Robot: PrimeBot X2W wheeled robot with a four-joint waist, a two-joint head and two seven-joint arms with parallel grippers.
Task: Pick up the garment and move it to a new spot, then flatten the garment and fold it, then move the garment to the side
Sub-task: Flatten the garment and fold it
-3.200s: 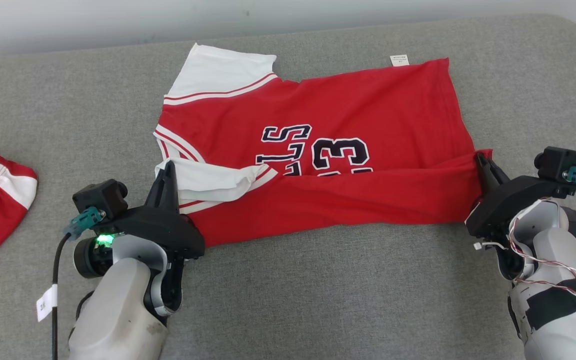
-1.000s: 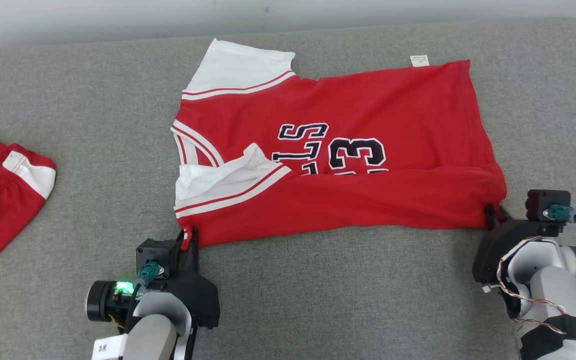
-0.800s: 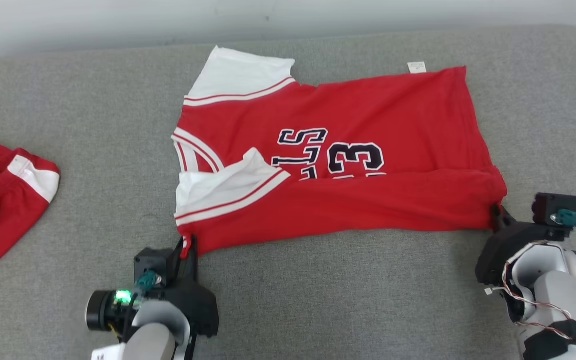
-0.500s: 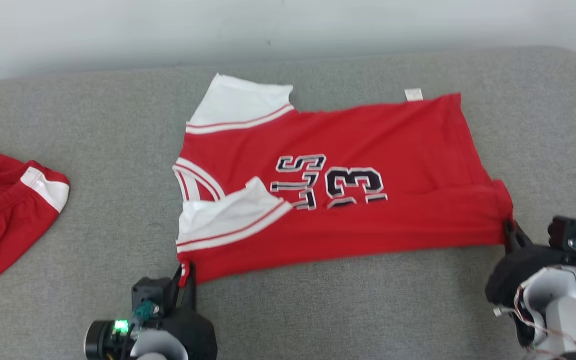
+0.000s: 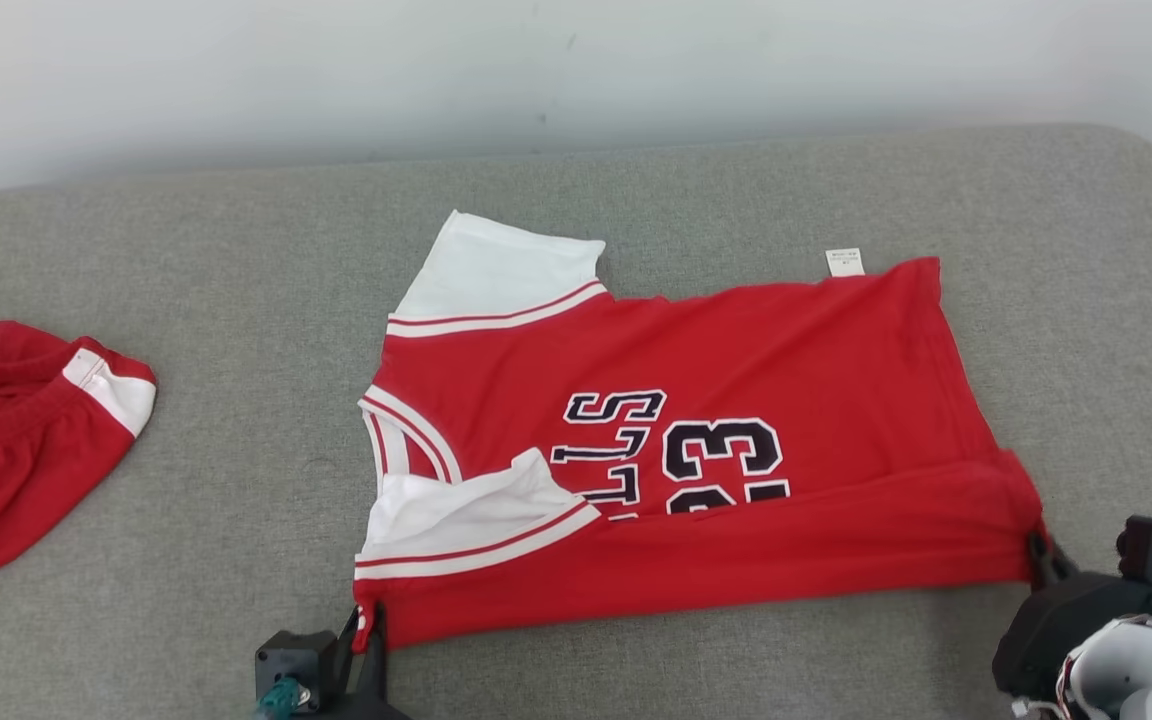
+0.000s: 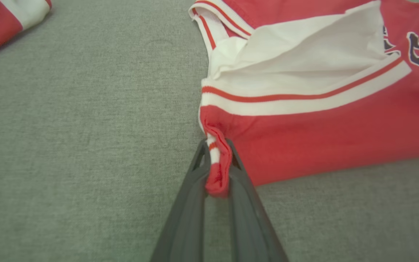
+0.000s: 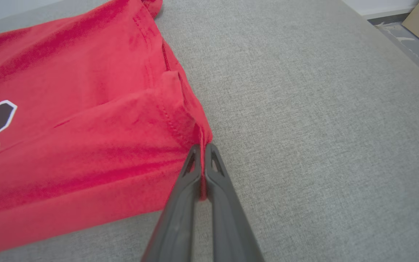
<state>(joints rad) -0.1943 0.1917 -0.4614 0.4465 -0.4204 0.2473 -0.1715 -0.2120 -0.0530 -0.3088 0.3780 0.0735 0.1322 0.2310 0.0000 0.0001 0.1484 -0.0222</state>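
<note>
The jersey (image 5: pixel 696 400) lies spread sideways on the grey cushion (image 5: pixel 236 300), neck toward the robot's left and hem toward its right, roughly in the middle and a little to the right. Its near long side is already turned over onto the front, so the lower halves of the dark letters and the number are covered. The near white sleeve (image 5: pixel 466 515) is folded over on top of the front, while the far sleeve (image 5: pixel 496 265) sticks out flat. The left pincer (image 6: pixel 216 143) is pressed together on a bunched bit of red cloth and white trim at the near shoulder corner. The right pincer (image 7: pixel 203 147) is shut tight on the hem corner at the other end of the same edge. Holding both ends at once looks meant to keep the doubled edge straight and lightly stretched, so that it moves as one line instead of sagging in the middle. The fold itself seems about half made: a broad strip of red with the white label (image 5: pixel 844 262) at its far edge is uncovered. The next move probably calls for both arms to travel evenly, since a lag on one side would skew the band or pull the folded sleeve loose. Another red piece (image 5: pixel 16 440) sits well apart at the left edge, out of the way.
</note>
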